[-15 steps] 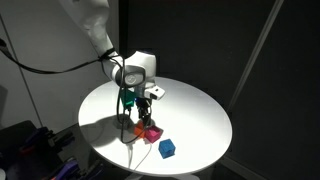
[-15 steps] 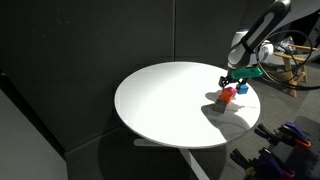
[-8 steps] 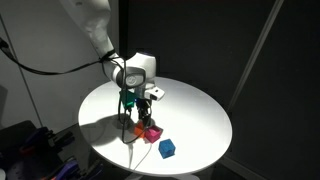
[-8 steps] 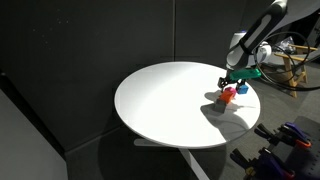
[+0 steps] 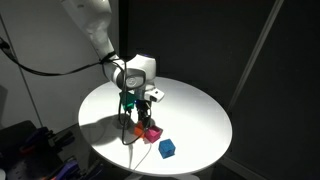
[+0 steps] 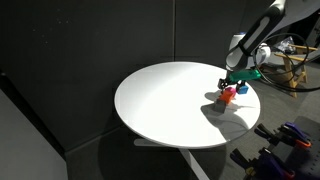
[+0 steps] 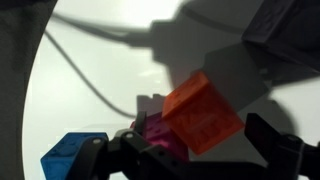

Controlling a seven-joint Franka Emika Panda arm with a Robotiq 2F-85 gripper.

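Observation:
My gripper hangs just above a small cluster of blocks on the round white table. In the wrist view an orange-red block sits tilted between my two open fingers, partly over a magenta block. A blue block lies apart to the side. In both exterior views the red block is next to the magenta one, with the blue block close by. The fingers do not appear to touch the orange-red block.
A cable's shadow runs across the tabletop near the blocks. The blocks sit close to the table's edge. Dark panels stand on two sides of the table. Equipment and cables stand beyond it.

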